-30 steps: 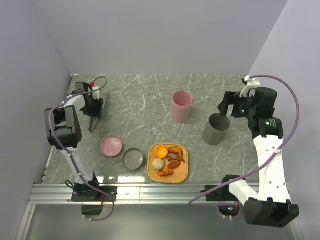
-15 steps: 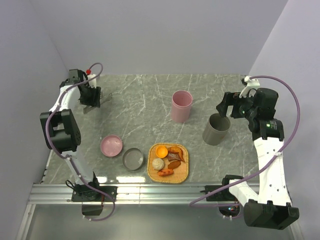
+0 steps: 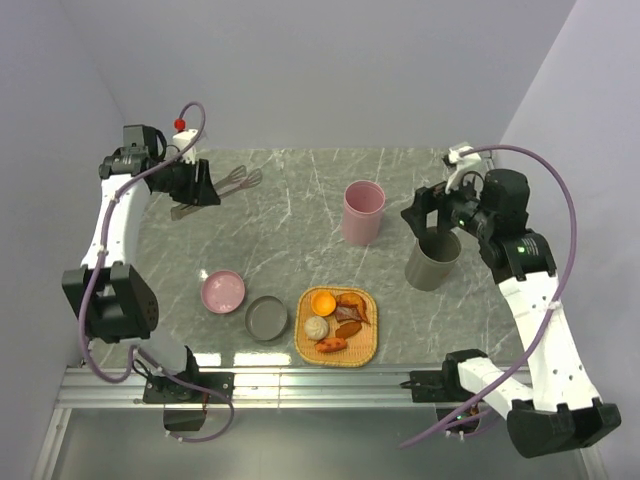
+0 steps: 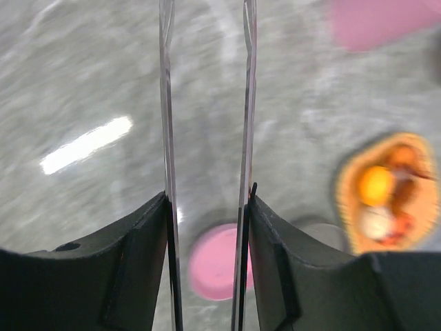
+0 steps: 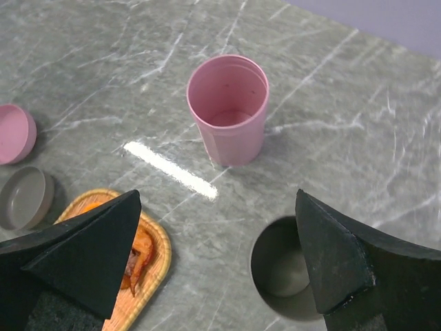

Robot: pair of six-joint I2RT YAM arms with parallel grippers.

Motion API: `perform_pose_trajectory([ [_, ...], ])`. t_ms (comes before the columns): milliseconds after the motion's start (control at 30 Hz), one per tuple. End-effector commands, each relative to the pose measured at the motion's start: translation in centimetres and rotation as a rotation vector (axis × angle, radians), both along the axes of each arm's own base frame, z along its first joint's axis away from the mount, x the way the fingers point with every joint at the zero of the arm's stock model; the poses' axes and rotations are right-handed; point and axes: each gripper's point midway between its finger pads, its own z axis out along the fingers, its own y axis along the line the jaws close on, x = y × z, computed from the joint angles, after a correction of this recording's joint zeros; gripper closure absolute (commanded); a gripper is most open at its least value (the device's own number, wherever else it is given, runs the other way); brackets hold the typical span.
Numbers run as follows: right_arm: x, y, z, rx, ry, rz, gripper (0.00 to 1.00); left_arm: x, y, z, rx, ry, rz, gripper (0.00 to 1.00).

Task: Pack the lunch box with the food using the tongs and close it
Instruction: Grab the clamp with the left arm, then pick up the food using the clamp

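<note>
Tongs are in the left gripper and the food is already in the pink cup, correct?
Not quite. The left gripper does hold the tongs, but the food lies on the woven tray; the right wrist view shows the pink cup empty.

You are looking at a grey marbled bench (image 3: 300, 200). A tall pink cup (image 3: 362, 211) is standing upright near its middle, and a tall grey cup (image 3: 432, 259) is standing to the right of it, not touching it. Nearer to the arm bases, a shallow pink dish (image 3: 222, 291) and a shallow grey dish (image 3: 266, 318) are lying just beside each other. A square woven tray (image 3: 368, 352) is sitting just right of the grey dish.
</note>
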Motion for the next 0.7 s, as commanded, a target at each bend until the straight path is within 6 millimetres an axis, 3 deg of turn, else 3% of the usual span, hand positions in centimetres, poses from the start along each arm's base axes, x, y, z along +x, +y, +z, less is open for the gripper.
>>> perform_pose_trajectory([
  [0,1.4,1.3,2.9,-0.047,-0.121,0.053,0.00,-3.7,-4.4,5.0,-0.170,-0.087,-0.161,0.48],
  [100,1.4,2.7,3.4,-0.047,-0.128,0.084,0.00,-5.8,-6.3,6.2,-0.231,-0.114,-0.238,0.47],
  [233,1.3,2.2,4.1,-0.038,-0.135,0.045,0.00,-8.7,-7.9,6.4,-0.188,-0.178,-0.355,0.46],
  [500,-0.5,-0.3,3.7,-0.101,-0.095,-0.032,0.00,-16.3,-8.7,3.8,-0.019,-0.249,-0.655,0.45],
  [667,-1.6,-0.9,3.0,-0.087,-0.062,-0.042,0.00,-19.3,-9.5,2.5,0.038,-0.268,-0.775,0.44],
])
